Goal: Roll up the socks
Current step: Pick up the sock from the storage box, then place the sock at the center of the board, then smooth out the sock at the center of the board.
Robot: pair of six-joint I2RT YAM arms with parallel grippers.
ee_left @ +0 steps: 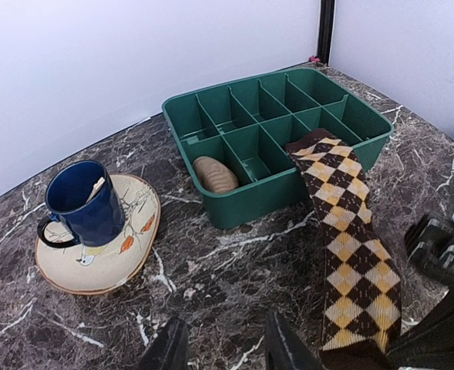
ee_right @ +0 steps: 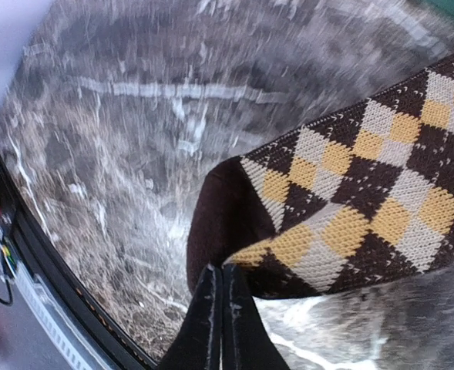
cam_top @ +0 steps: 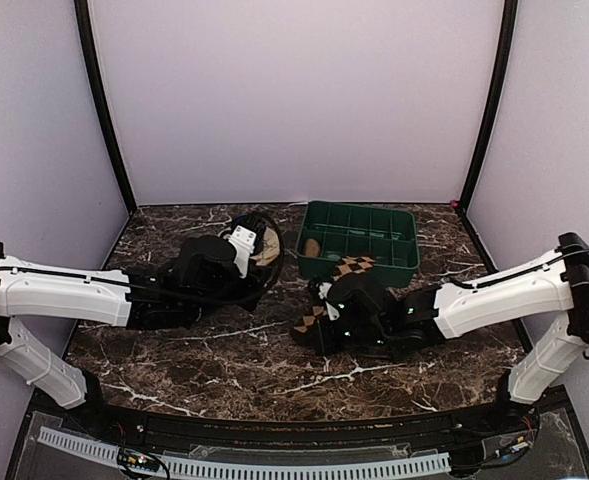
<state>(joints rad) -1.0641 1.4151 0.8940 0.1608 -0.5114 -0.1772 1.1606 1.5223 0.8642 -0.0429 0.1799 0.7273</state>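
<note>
Two socks: the tan sock (ee_left: 215, 174) sits rolled in the green tray (ee_left: 250, 206); the argyle sock (ee_left: 350, 254) stretches far-to-near from the tray rim across the desk (ee_left: 211, 277). Right fingers (ee_right: 207, 324), pressed shut, touch its near end; left fingers (ee_left: 284, 347), half-spread and empty, hover just left.

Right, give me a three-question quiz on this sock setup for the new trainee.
1. True or false: the argyle sock lies wholly inside the green tray.
2. Multiple choice: the rolled tan sock sits A) on the bare table, B) in a tray compartment, C) in a gripper.
3. Fill in: the right gripper is shut on the ___ sock.
Key: 1 false, it stretches from the tray's rim to the right gripper; 2 B; 3 argyle.
</note>
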